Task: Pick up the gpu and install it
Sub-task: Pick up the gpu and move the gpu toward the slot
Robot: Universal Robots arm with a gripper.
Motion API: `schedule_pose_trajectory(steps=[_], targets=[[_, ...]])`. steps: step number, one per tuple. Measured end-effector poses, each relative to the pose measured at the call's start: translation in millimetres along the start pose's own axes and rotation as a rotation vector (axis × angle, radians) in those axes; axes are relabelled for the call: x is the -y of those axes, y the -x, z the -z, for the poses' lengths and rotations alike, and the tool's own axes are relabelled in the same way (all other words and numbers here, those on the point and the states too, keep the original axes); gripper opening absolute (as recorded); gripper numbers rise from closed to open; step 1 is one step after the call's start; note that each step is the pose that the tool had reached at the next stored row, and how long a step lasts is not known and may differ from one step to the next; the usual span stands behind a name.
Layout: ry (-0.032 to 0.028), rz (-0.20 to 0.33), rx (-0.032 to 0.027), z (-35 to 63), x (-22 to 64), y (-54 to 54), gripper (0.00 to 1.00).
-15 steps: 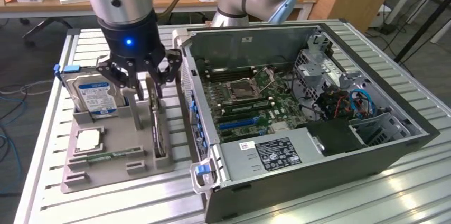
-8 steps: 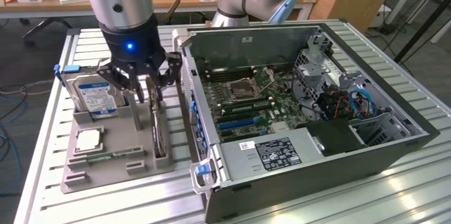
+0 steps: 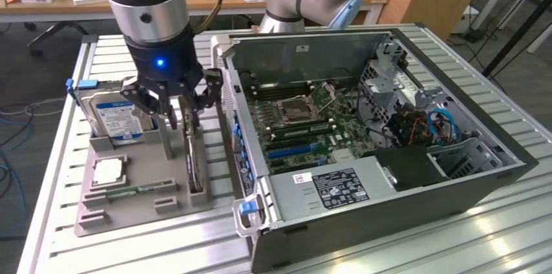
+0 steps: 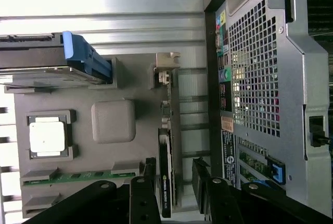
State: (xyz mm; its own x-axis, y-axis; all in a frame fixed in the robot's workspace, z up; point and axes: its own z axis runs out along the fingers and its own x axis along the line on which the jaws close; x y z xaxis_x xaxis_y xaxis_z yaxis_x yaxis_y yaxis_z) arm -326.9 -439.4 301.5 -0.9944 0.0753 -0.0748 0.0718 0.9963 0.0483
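One gripper [image 3: 181, 125] [image 4: 174, 169] hangs over the grey holder [image 3: 129, 212] [image 4: 83, 96] that lies on the slatted metal table [image 3: 483, 235], beside the opened computer case [image 3: 388, 158] [image 4: 270, 78]. Its jaws stand partly open and hold nothing. One dark finger sits on each side of the gpu [image 3: 196, 170] [image 4: 165, 182], and the wrist view shows a gap between card and finger on both sides.

The gpu stands on its long edge in a slot along the holder's edge nearest the case — a thin dark card whose pale metal bracket [image 4: 174, 104] runs toward the end of the slot. It is seated in the holder and not lifted.

Other parts occupy the same holder. A silver hard drive [image 3: 112, 115] [image 4: 47, 73] with a blue label stands upright at the holder's corner away from the case, on the gripper's side. A square processor [image 3: 108, 170] [image 4: 47, 136] lies flat in a recess near the middle of that outer edge. A narrow green memory stick [image 3: 129, 191] [image 4: 78, 176] stands on its long edge next to it.

Inside the case, the motherboard [image 3: 302, 119] is exposed — its long blue slot [image 3: 289, 151] lies bare.
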Motion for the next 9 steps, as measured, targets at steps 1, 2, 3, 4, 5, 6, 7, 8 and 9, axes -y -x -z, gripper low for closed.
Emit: schedule_pose_trajectory(steps=[1, 2, 3, 4, 5, 6, 7, 8, 9], targets=[[0.0000, 0.000, 0.0001, -1.1, 0.0, -0.1, 0.41], [0.0001, 0.000, 0.0001, -2.2, 0.1, -0.2, 0.41], [-0.0001, 0.000, 0.0001, -3.2, 0.2, -0.2, 0.41], [0.0000, 0.000, 0.0001, -4.3, 0.2, -0.3, 0.41], [-0.0001, 0.000, 0.0001, -5.3, 0.3, -0.4, 0.41], [-0.0001, 0.000, 0.0001, -6.4, 0.3, -0.5, 0.41], [0.0000, 0.000, 0.0002, -7.5, 0.4, -0.6, 0.41], [0.0000, 0.000, 0.0002, -8.5, 0.4, -0.7, 0.41], [0.0000, 0.000, 0.0001, -9.5, 0.5, -0.7, 0.41]])
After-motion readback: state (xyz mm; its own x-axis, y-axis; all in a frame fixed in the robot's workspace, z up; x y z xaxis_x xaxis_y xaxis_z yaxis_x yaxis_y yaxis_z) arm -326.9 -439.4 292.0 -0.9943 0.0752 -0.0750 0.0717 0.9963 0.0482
